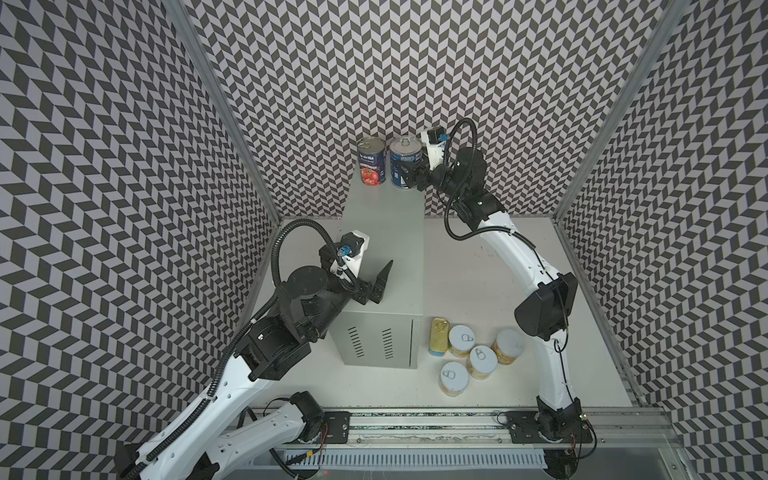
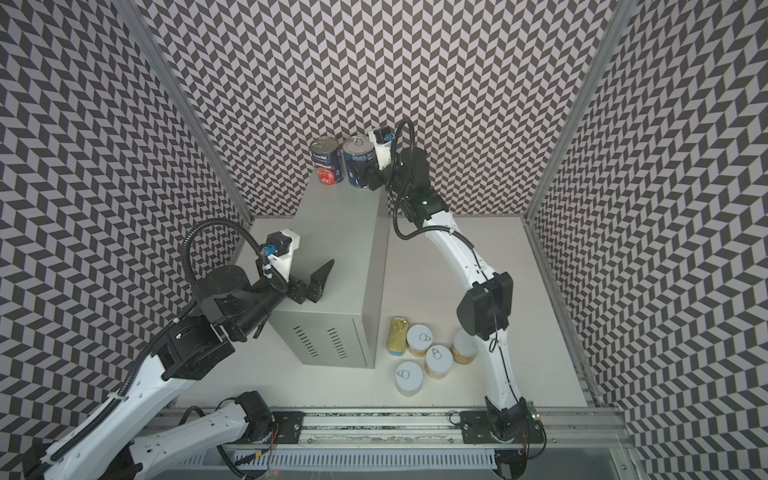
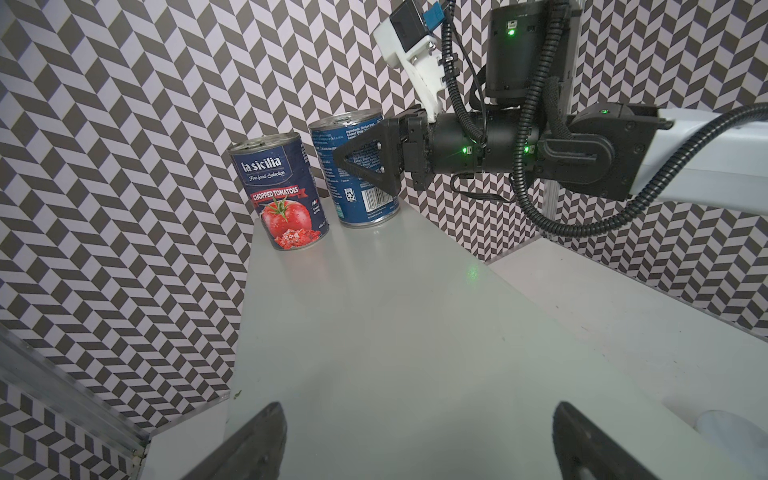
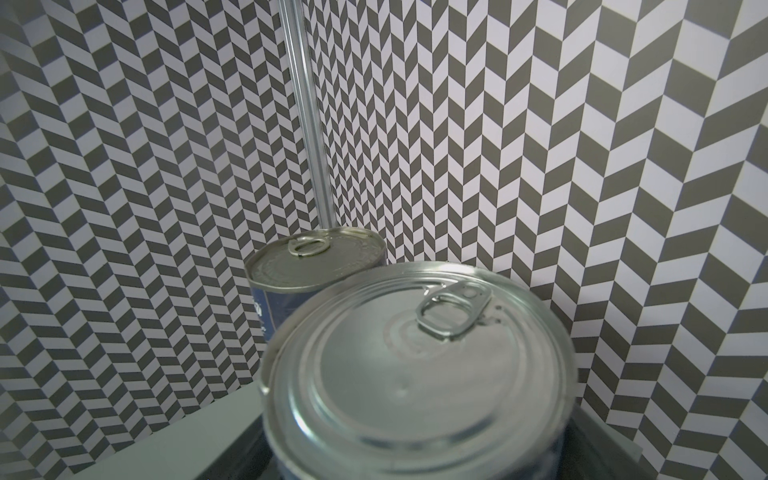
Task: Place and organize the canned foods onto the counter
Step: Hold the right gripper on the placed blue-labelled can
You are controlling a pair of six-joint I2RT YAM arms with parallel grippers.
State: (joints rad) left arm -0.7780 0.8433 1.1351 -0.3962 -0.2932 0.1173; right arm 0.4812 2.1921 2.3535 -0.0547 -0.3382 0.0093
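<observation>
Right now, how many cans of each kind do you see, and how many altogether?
Tall blue-labelled cans: 2
Short yellow fruit cans: 4
Gold-topped rectangular tin: 1
Total: 7

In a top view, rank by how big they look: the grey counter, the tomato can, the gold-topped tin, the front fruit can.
1. counter
2. tomato can, though it stands higher, nearer the camera
3. front fruit can and gold-topped tin: too alike to rank
</observation>
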